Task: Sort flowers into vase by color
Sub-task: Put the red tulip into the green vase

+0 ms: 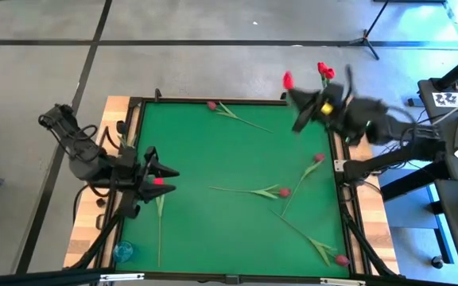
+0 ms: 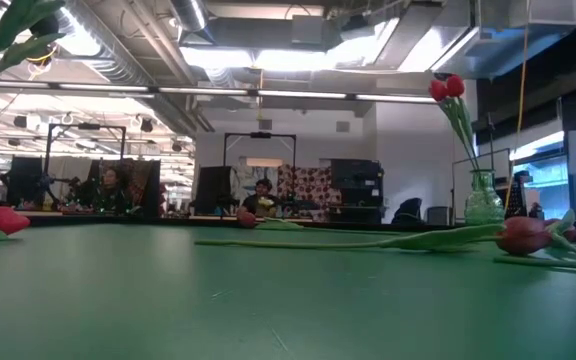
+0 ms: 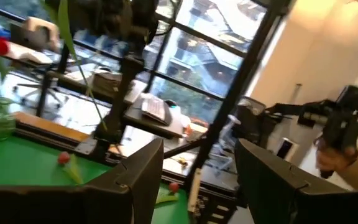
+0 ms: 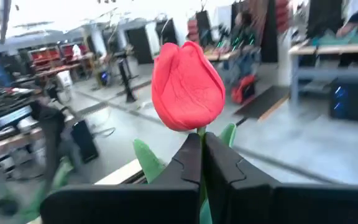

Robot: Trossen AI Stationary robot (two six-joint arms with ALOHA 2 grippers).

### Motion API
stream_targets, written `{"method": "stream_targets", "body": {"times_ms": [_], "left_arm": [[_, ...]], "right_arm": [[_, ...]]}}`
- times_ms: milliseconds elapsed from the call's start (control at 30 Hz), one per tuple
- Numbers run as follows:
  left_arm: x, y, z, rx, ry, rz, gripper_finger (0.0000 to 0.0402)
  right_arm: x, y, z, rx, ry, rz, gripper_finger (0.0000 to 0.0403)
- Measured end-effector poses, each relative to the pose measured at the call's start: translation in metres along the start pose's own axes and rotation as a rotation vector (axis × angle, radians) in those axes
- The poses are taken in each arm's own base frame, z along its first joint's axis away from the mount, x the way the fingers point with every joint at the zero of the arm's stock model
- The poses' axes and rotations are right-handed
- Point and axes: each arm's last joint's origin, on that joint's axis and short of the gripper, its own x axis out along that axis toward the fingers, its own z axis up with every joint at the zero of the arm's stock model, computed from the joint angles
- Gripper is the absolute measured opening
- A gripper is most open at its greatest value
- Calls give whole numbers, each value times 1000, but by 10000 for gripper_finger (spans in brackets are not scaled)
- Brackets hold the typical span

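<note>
1. Flowers lie scattered on the green tabletop (image 1: pixel 213 159); one red tulip (image 4: pixel 187 87) is pinched at its stem by the right gripper (image 4: pixel 202 163), held high near the table's far right corner.
2. A vase (image 2: pixel 483 197) there already holds red tulips.
3. To do this well, keep the stem vertical, lower it slowly into the neck, and release only once seated.
4. The left gripper (image 3: pixel 197 180), fingers spread, waits over the left edge.

A green table (image 1: pixel 213 159) carries scattered tulips (image 1: pixel 253 191) and a blue vase (image 1: pixel 123 252) at one corner.
</note>
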Motion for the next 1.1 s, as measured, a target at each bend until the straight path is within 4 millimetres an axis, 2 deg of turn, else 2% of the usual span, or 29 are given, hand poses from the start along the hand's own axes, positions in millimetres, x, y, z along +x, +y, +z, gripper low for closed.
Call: {"method": "stream_targets", "body": {"times_ms": [233,400,567,667,867,1100], "left_arm": [[24,16,0,-6,-55,118,195],[51,47,9,-33,-94,170,195],[74,82,12,-43,-105,242,195],[86,96,15,-40,-134,247,195],[103,116,17,-47,-169,224,195],[104,122,19,-61,-187,241,195]], "right_arm": [[22,-69,37,-46,-183,6,1],[27,-120,57,-142,-303,-141,1],[18,-152,76,-270,-435,-315,1],[15,-164,77,-339,-456,-404,1],[20,-174,60,-384,-497,-434,0],[14,-176,40,-492,-432,-429,0]]}}
